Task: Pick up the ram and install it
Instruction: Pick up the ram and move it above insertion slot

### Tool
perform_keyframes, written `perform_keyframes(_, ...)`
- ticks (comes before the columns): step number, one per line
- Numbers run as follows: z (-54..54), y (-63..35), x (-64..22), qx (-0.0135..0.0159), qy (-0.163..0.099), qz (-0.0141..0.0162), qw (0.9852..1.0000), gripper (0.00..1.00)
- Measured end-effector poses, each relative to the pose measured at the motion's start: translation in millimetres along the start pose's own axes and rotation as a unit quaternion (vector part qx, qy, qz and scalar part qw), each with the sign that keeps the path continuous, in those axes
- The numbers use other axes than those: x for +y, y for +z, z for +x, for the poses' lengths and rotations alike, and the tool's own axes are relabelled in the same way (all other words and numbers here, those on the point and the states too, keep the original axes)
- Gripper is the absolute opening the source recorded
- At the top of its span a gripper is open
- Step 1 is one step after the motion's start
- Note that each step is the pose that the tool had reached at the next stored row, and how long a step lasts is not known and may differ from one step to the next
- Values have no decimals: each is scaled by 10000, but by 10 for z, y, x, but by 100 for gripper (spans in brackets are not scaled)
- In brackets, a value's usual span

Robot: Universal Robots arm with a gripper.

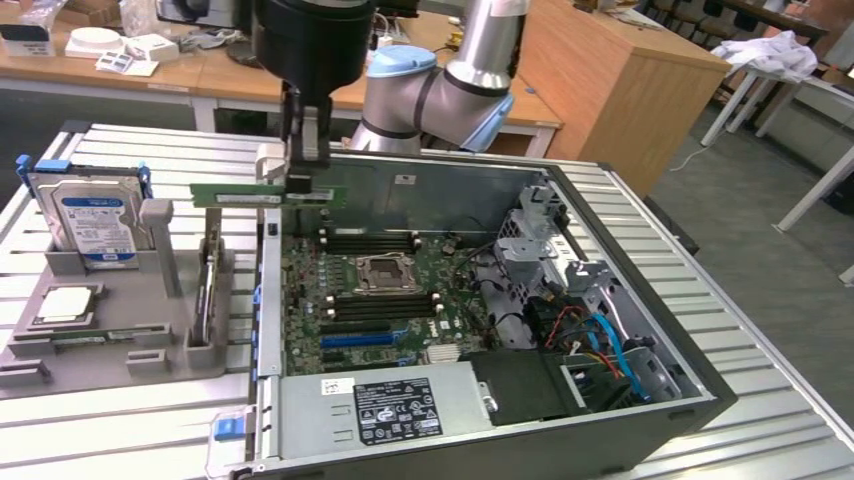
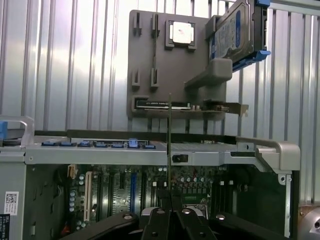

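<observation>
The ram [image 1: 247,194] is a long green stick held level in the air, with my gripper [image 1: 304,183] shut near its middle, a little toward the exterior view's right. It hangs over the open computer case's wall [image 1: 271,300] on the exterior view's left, above the black memory slots [image 1: 367,241] of the motherboard [image 1: 387,300]. In the wrist view the ram [image 2: 170,135] shows edge-on as a thin line rising from between my gripper's [image 2: 170,197] black fingers, with the motherboard [image 2: 125,190] below it.
A grey parts fixture [image 1: 120,350] stands beside the case on the exterior view's left, holding a blue-labelled hard drive [image 1: 94,222] and a square silver processor [image 1: 64,305]. Inside the case are a power supply [image 1: 387,405], a drive cage [image 1: 541,235] and cables [image 1: 601,340].
</observation>
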State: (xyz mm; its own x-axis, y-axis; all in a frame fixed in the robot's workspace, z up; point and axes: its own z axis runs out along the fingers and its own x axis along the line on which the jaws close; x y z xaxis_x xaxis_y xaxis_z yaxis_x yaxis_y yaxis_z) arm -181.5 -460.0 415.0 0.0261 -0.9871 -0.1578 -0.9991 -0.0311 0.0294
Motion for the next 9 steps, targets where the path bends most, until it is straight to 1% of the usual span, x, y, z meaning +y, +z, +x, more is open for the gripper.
perform_keyframes(9,7,-6,-168,0,0,-1,10000,11)
